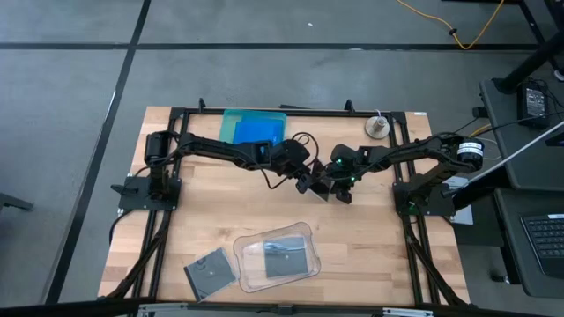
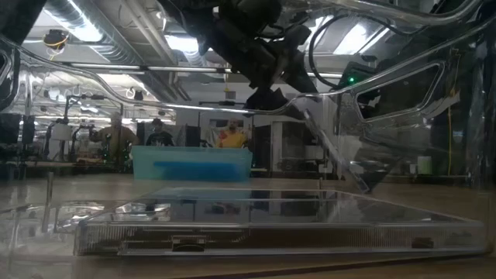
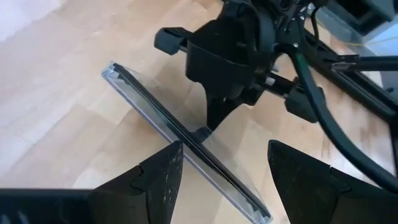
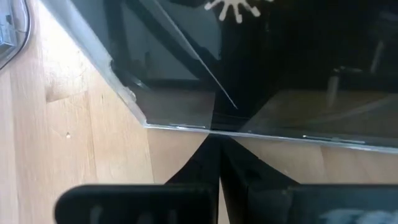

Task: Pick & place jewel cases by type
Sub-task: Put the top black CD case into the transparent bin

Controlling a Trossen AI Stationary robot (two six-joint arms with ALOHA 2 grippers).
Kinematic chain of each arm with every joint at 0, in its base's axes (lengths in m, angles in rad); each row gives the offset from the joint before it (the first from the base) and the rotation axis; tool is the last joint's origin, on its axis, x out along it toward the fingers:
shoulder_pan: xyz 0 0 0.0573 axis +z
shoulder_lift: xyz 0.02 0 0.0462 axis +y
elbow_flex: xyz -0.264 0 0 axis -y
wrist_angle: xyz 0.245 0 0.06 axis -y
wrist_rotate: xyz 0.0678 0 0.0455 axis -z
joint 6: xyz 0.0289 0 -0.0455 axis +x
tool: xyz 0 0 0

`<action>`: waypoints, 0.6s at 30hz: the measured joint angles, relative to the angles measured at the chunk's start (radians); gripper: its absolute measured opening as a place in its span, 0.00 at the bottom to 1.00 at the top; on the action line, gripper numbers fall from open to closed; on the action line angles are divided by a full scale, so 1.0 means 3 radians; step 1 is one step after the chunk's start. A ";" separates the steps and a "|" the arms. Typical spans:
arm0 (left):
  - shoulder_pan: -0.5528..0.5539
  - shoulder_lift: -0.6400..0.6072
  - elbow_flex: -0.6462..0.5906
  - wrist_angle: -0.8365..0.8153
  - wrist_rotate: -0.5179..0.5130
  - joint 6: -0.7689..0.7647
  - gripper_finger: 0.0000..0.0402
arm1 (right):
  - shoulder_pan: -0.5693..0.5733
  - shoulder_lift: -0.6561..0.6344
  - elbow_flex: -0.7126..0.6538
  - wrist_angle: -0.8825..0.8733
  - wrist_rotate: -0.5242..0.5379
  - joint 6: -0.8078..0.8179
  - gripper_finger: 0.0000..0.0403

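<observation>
Jewel case, thin, dark grey, clear-covered (image 3: 186, 146), stands on edge, pinched by the right gripper (image 3: 214, 121); its long edge apparently runs between the left gripper's (image 3: 221, 171) spread jaws.

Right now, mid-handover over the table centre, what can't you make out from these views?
- High view: the held clear jewel case is partly hidden where the left hand and right hand meet.
- Right wrist view: the case fills the upper part of the frame; its far edges are cut off.
- Left wrist view: whether its open fingers touch the case is unclear.
- Low view: the clear tray's wall distorts everything behind it.
</observation>
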 joint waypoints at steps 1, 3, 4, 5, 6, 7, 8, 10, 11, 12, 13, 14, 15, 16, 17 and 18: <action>0.0008 0.0001 0.0011 -0.0017 0.0000 0.0041 0.56 | 0.0000 0.0000 0.0000 0.0005 0.0001 0.0000 0.02; 0.0022 0.0002 0.0014 -0.0025 0.0006 0.0064 0.56 | -0.0001 0.0000 0.0002 0.0008 0.0009 0.0000 0.02; 0.0025 0.0002 0.0014 -0.0025 0.0014 0.0069 0.56 | -0.0001 0.0000 0.0003 0.0008 0.0012 -0.0001 0.02; 0.0025 0.0002 0.0014 -0.0016 0.0042 0.0074 0.56 | -0.0001 0.0000 0.0003 0.0008 0.0012 -0.0001 0.02; 0.0032 0.0002 0.0014 0.0006 0.0081 0.0085 0.56 | -0.0001 0.0000 0.0003 0.0010 0.0012 -0.0001 0.02; 0.0042 0.0002 0.0015 0.0027 0.0127 0.0104 0.56 | -0.0001 0.0000 0.0003 0.0012 0.0012 -0.0001 0.02; 0.0044 0.0010 0.0016 0.0046 0.0163 0.0127 0.56 | -0.0001 0.0000 0.0003 0.0016 0.0012 -0.0001 0.02; 0.0068 0.0030 0.0017 0.0144 0.0258 0.0177 0.56 | -0.0001 0.0000 0.0001 0.0022 0.0010 -0.0001 0.02; 0.0083 0.0030 0.0016 0.0161 0.0323 0.0190 0.56 | -0.0001 0.0000 0.0001 0.0029 0.0010 -0.0001 0.02; 0.0095 0.0037 0.0016 0.0180 0.0349 0.0208 0.56 | -0.0001 0.0000 0.0001 0.0033 0.0010 -0.0001 0.02; 0.0103 0.0063 0.0017 0.0217 0.0352 0.0233 0.56 | -0.0001 0.0000 0.0001 0.0033 0.0010 -0.0001 0.02; 0.0112 0.0081 0.0023 0.0245 0.0348 0.0257 0.56 | -0.0001 0.0000 0.0001 0.0033 0.0010 -0.0002 0.02; 0.0122 0.0082 0.0023 0.0234 0.0387 0.0255 0.56 | -0.0001 0.0000 0.0000 0.0033 0.0009 -0.0001 0.02; 0.0138 0.0097 0.0022 0.0229 0.0439 0.0251 0.56 | -0.0001 0.0000 0.0000 0.0033 0.0008 -0.0001 0.02; 0.0154 0.0140 0.0025 0.0298 0.0471 0.0248 0.56 | -0.0001 0.0000 0.0000 0.0033 0.0008 -0.0001 0.02; 0.0162 0.0178 0.0033 0.0377 0.0510 0.0216 0.56 | -0.0001 -0.0001 0.0000 0.0034 0.0008 -0.0002 0.02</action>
